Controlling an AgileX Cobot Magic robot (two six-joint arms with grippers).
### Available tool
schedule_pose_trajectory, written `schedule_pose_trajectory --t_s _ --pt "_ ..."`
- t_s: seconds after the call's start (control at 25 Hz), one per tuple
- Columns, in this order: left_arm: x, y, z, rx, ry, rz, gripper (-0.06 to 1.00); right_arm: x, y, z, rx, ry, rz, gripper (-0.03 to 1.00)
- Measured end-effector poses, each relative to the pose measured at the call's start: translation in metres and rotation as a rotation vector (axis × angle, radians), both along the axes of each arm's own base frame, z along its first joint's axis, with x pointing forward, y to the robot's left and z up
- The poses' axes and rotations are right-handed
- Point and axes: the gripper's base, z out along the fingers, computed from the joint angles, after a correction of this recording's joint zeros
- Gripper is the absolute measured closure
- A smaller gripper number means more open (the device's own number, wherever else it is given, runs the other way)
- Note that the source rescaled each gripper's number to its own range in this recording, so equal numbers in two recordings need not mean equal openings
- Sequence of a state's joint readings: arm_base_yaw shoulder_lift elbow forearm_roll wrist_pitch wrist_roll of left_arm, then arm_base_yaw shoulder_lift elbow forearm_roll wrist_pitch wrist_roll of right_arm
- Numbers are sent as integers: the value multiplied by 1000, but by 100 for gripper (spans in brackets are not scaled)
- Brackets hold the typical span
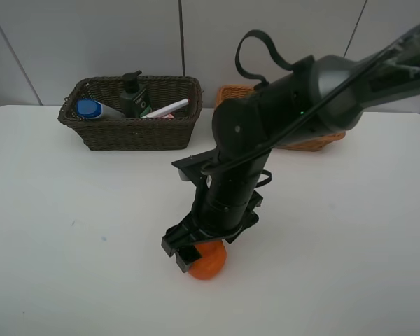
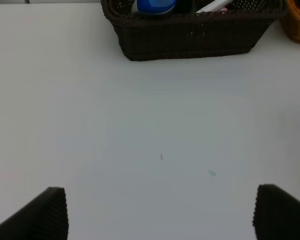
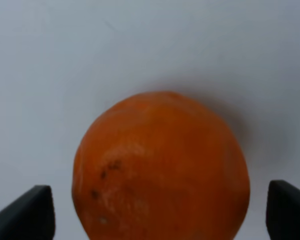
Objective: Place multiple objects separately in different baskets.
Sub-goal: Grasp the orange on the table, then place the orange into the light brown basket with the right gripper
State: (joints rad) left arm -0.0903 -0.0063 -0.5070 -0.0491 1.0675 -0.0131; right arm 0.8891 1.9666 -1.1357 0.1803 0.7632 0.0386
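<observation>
The orange (image 1: 210,263) lies on the white table near the front middle. My right gripper (image 1: 194,253) is lowered over it, open, with a finger on each side. In the right wrist view the orange (image 3: 160,165) sits between the fingertips (image 3: 35,212) with a gap on both sides. The dark brown basket (image 1: 133,129) at the back holds the blue-capped spray bottle (image 1: 89,108), the dark green pump bottle (image 1: 134,98) and the white marker (image 1: 166,108). The orange-tan basket (image 1: 232,92) is mostly hidden behind my right arm; its contents do not show. My left gripper (image 2: 160,212) is open over bare table.
The white table (image 1: 56,224) stretches wide around the orange. In the left wrist view the dark basket (image 2: 190,37) stands ahead, with the tan basket's edge (image 2: 299,25) beside it. A grey wall stands behind the baskets.
</observation>
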Motion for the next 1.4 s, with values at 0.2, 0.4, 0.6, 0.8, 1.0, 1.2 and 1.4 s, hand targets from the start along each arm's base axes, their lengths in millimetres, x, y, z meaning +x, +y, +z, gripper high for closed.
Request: schedule_pose_trajectory --t_s 0.2,0.4,0.6,0.8,1.0,1.2,1.4 --pt "0 0 0 1 0 0 -2 2 2 -17 -16 13 -7 -3" --pt "0 0 0 1 0 0 -2 2 2 -28 -32 27 -12 -3" --pt "0 0 0 1 0 0 -2 1 2 -29 -30 35 -19 -2" --pt "0 0 0 1 0 0 -2 1 2 -29 -29 39 -22 38" --pt "0 0 0 1 0 0 -2 0 1 -29 -40 51 -15 38" --pt "0 0 0 1 0 0 -2 -3 -2 -20 -63 67 14 38" --pt "0 0 0 1 0 0 -2 1 -7 20 -23 -44 66 38"
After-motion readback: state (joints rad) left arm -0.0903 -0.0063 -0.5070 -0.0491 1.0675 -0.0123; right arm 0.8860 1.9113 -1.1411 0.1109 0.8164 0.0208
